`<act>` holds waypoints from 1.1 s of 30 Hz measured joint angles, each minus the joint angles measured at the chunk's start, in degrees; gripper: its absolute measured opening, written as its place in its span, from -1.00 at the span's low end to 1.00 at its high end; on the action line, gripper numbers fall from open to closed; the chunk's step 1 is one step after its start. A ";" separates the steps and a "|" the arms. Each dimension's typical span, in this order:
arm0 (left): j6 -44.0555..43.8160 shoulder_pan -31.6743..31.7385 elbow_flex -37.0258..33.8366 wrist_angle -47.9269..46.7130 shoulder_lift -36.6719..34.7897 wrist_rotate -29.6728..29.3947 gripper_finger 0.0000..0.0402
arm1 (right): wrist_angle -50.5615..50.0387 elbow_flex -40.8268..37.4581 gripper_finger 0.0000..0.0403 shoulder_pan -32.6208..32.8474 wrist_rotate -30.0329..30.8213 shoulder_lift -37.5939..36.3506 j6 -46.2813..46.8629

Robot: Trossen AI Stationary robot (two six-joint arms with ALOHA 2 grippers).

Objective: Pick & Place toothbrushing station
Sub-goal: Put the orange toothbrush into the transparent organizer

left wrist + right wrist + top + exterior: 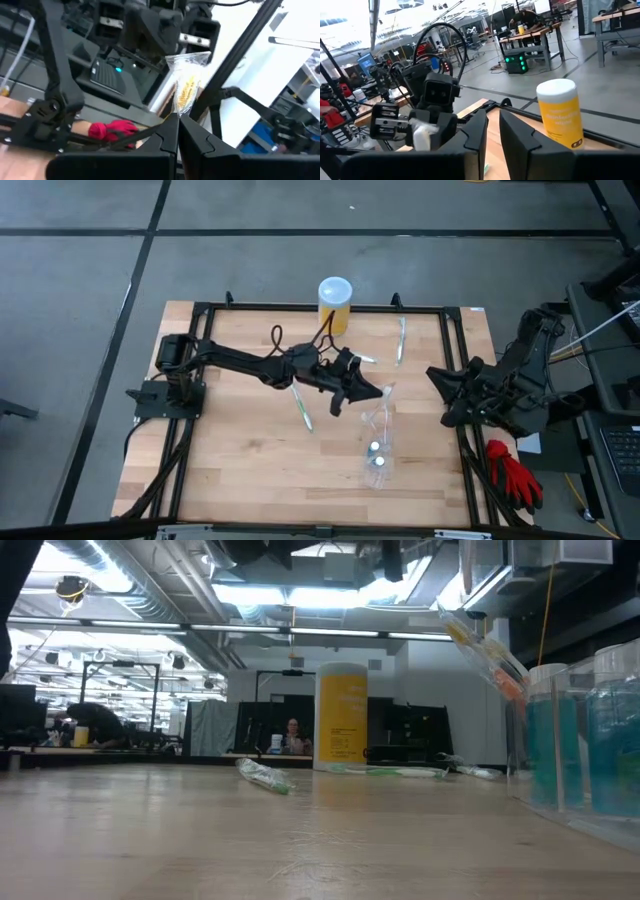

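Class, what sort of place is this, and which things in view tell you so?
Probably a robotics lab or workshop: exposed ceiling ducts, rows of cluttered workbenches, and a black-framed wooden table for the arms.

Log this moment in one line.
left gripper: shut on toothbrush | toothbrush: raised near cup | right gripper: empty, table edge

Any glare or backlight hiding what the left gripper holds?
Left wrist view: a washed-out white backdrop sits behind the wrapped toothbrush, yet it shows plainly in the shut left gripper. Low view: ceiling lights flare. High view: even light, no glare.
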 joint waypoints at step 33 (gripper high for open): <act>-1.43 -1.50 12.13 -2.65 7.93 3.87 -0.99 | 8.79 0.00 0.13 1.04 -17.16 0.73 4.47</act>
